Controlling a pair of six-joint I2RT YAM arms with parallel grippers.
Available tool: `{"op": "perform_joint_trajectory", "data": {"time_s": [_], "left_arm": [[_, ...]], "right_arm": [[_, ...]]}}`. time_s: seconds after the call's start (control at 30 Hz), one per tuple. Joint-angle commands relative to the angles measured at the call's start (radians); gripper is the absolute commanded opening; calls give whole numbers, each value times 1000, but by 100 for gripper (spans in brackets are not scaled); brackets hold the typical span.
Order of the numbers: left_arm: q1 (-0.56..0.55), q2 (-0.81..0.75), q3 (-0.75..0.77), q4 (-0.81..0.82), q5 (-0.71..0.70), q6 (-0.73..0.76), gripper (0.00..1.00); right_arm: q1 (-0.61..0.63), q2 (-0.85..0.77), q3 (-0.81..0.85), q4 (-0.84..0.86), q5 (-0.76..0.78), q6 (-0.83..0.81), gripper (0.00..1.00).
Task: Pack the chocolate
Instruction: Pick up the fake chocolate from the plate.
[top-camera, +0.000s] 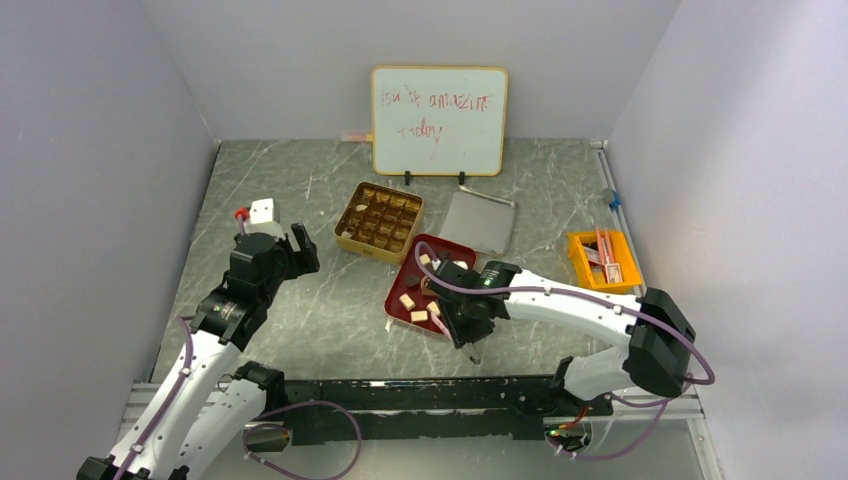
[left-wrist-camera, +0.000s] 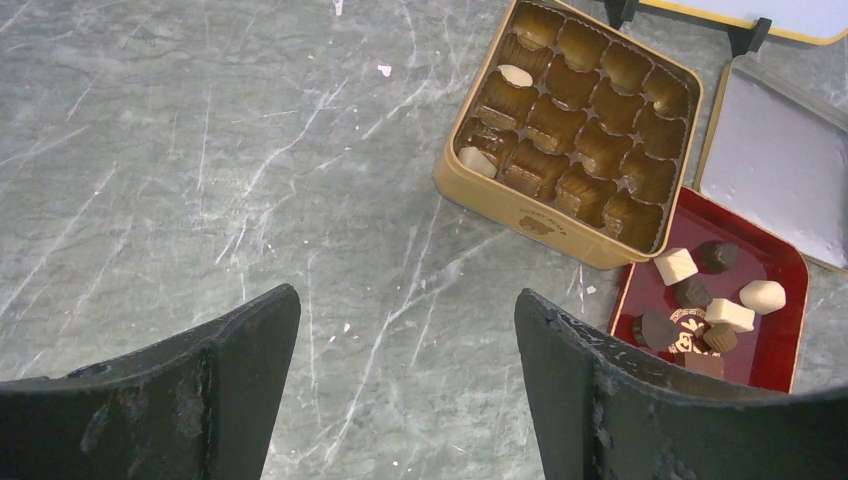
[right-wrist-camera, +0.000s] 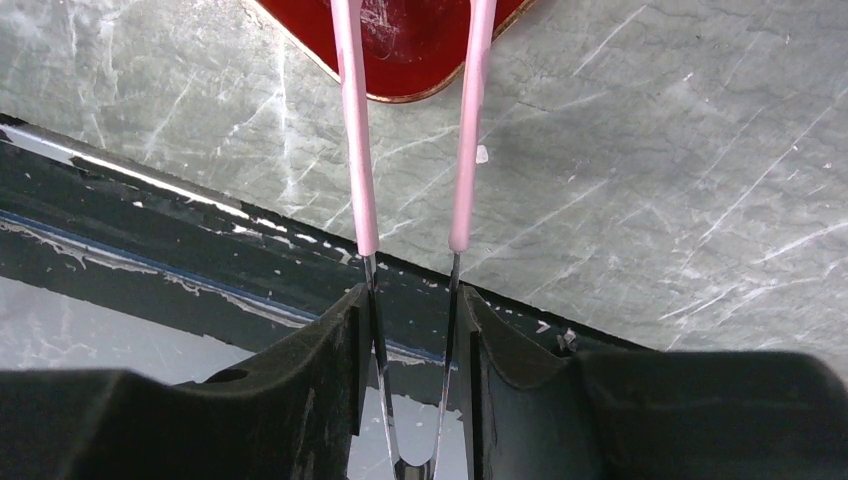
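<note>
1. Most of the chocolate (left-wrist-camera: 732, 314) is lying loose in a red tray (left-wrist-camera: 775, 355), cream and dark pieces mixed. Two cream pieces are sitting in cells of the gold tin (left-wrist-camera: 520, 205) just beside it.
2. Packing is looking barely begun. Whether the tin's brown cells are holding dark pieces is hard to tell.
3. The right gripper (right-wrist-camera: 412, 310) is clamping pink tweezers (right-wrist-camera: 357, 150). Their arms are reaching over the tray's near corner, with the tips out of view.
4. The left gripper (left-wrist-camera: 405, 320) is hanging released above bare surface (left-wrist-camera: 150, 150), left of the tin.
5. A lid (left-wrist-camera: 770, 160) is lying right of the tin, a whiteboard (top-camera: 438, 118) is standing behind it, and an orange bin (top-camera: 578, 262) is sitting well apart. Nothing is blocking the path from tray to tin.
</note>
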Motion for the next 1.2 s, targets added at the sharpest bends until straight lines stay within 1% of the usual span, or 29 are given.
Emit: {"op": "perform_joint_trajectory", "data": {"time_s": [0.0,0.5,0.57,0.8,0.9,1.17], "left_arm": [[-4,-6,22,28,9,-25,83],[-4,11,16,45,6,-21,83],[-4,12,18,45,4,-18,83],[-4,10,21,41,-4,-15,83],[-4,8,22,40,-5,-17,83],[-4,10,32,37,-12,-18,83]], "right_arm": [[6,15,4,38,-13,-21,38],[5,77,3,77,-3,-57,37],[5,81,12,72,1,-61,33],[5,87,47,34,36,-63,7],[5,81,68,15,51,-59,0],[5,80,187,-42,79,-55,0]]}}
